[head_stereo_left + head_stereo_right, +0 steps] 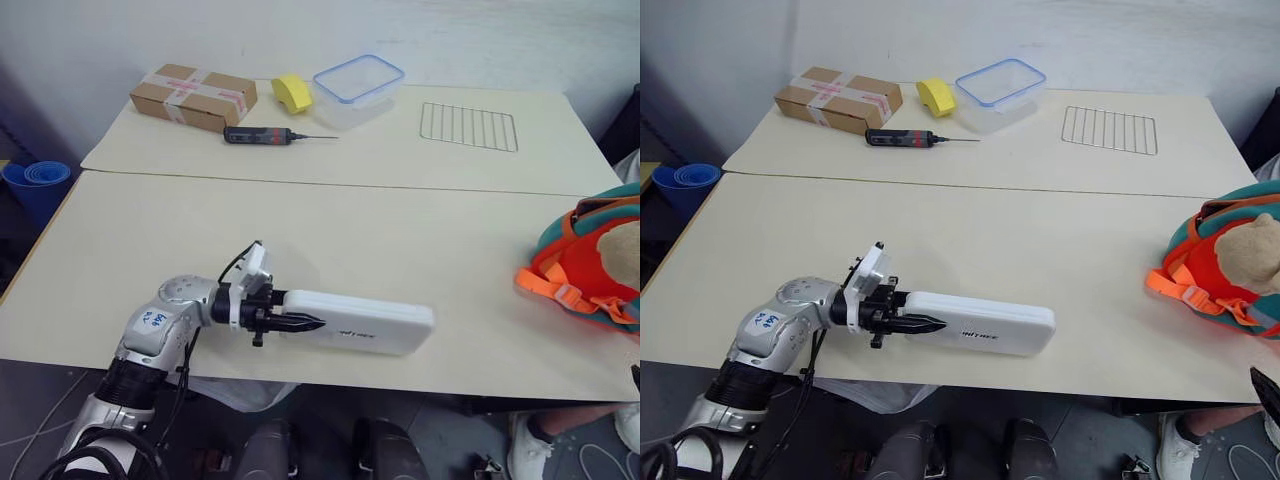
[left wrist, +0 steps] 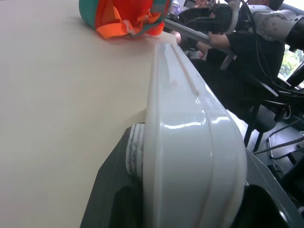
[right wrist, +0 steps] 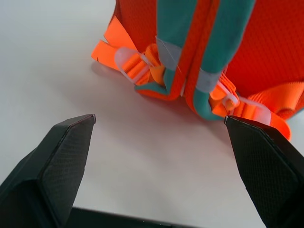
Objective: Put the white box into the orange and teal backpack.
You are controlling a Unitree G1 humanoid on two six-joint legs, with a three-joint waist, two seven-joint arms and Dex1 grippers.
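The table (image 1: 330, 225) carries everything. The orange and teal backpack (image 1: 590, 255) lies at its right edge, still closed as far as I can see. The white box (image 1: 360, 322) is held narrow side up along the near edge, its long axis parallel to that edge, one short end toward the backpack. It looks stiff, smooth and probably slippery, rather light; the short end is a sensible place to hold. The left gripper (image 1: 300, 323) is clamped on that end. The right gripper (image 3: 159, 156) stands wide apart, facing the backpack.
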